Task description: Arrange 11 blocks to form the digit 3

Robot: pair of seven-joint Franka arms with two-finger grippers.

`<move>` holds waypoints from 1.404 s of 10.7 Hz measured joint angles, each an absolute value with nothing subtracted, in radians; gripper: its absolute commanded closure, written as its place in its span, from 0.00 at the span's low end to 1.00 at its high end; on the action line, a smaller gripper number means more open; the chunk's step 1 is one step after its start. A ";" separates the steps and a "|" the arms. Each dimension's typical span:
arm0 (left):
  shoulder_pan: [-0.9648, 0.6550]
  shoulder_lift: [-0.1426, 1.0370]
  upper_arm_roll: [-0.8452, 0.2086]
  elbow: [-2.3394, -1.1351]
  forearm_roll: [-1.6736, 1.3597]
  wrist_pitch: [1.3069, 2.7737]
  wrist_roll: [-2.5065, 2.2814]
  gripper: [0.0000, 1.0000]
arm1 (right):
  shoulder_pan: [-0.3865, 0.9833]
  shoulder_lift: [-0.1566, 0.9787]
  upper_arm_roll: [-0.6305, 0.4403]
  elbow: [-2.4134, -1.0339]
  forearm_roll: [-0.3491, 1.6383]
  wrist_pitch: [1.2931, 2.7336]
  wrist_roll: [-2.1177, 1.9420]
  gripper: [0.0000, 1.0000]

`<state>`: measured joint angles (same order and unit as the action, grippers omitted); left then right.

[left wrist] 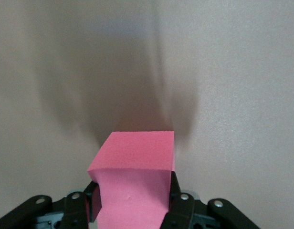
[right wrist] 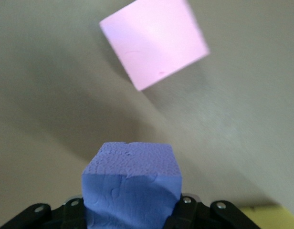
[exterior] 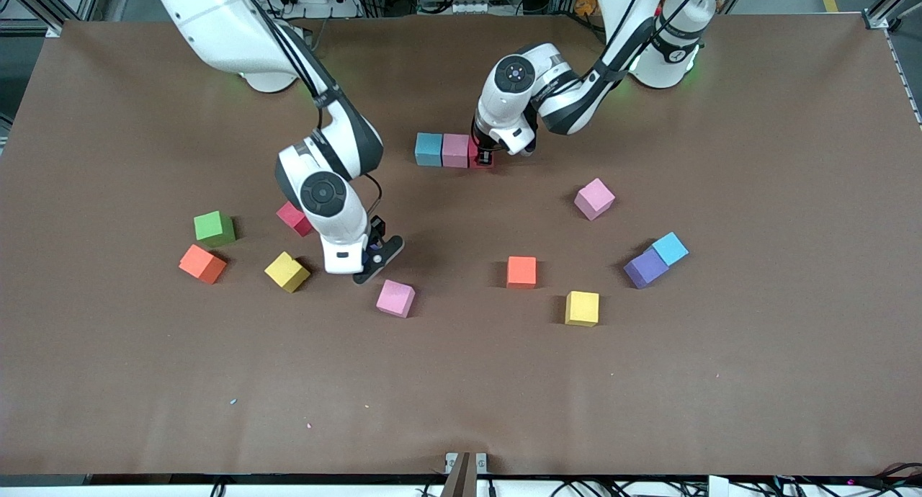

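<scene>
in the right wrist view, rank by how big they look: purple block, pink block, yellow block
1. purple block, held in the right gripper, closest to the camera.
2. pink block, on the table; close in apparent size to the purple one.
3. yellow block, only a corner in view.
Nearness and cropping cause the difference, so true sizes stay unsettled.

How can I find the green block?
Look toward the right arm's end of the brown table, where several loose foam cubes lie. The green foam cube sits just above the orange foam cube in the front view. It is the only green one anywhere.
</scene>
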<state>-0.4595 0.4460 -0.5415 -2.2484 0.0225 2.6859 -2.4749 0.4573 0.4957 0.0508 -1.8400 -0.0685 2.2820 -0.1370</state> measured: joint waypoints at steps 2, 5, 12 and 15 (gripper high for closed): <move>-0.460 0.446 -0.542 -2.248 0.023 2.686 -2.494 1.00 | 0.457 0.467 0.051 -1.843 -0.068 2.256 0.098 0.76; -0.461 0.446 -0.542 -2.248 0.023 2.686 -2.510 0.98 | 0.462 0.467 0.058 -1.855 -0.051 2.236 0.435 0.76; -0.464 0.448 -0.542 -2.245 0.023 2.687 -2.513 0.00 | 0.557 0.442 0.073 -1.952 0.143 2.348 0.601 0.76; -0.480 0.465 -0.542 -2.243 0.023 2.694 -2.513 0.00 | 0.617 0.441 0.075 -2.006 0.144 2.358 0.685 0.76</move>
